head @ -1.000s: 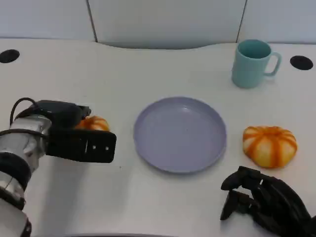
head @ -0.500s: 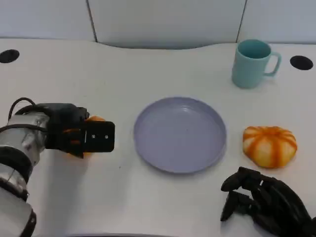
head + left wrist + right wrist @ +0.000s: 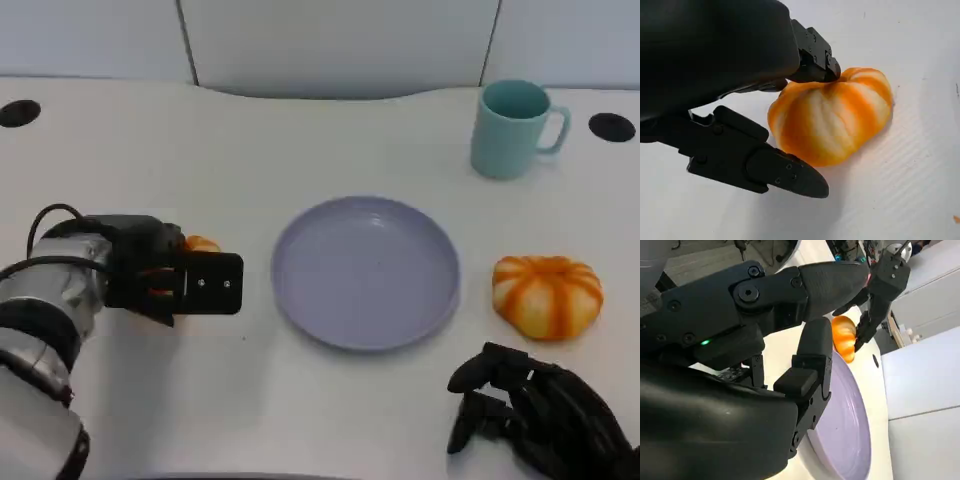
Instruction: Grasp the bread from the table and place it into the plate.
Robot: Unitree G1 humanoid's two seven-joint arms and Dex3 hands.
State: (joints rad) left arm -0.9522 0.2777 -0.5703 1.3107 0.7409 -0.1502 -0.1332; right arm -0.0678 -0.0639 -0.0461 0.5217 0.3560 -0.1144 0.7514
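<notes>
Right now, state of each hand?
Left hand: fingers around the left bread, touching it; firm grip cannot be told.
Right hand: curled, holding nothing, near the right bread.

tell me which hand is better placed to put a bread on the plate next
Left. The left hand already has its fingers around the orange striped bread roll beside the round lavender plate. The right hand rests curled near the table edge, apart from the other orange striped bun.

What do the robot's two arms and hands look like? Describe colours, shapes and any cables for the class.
The left forearm is a silver cylinder with black bands and a thin black cable looping over it. The left hand is black and boxy with small screws. The right hand is black, with a few jointed fingers.
</notes>
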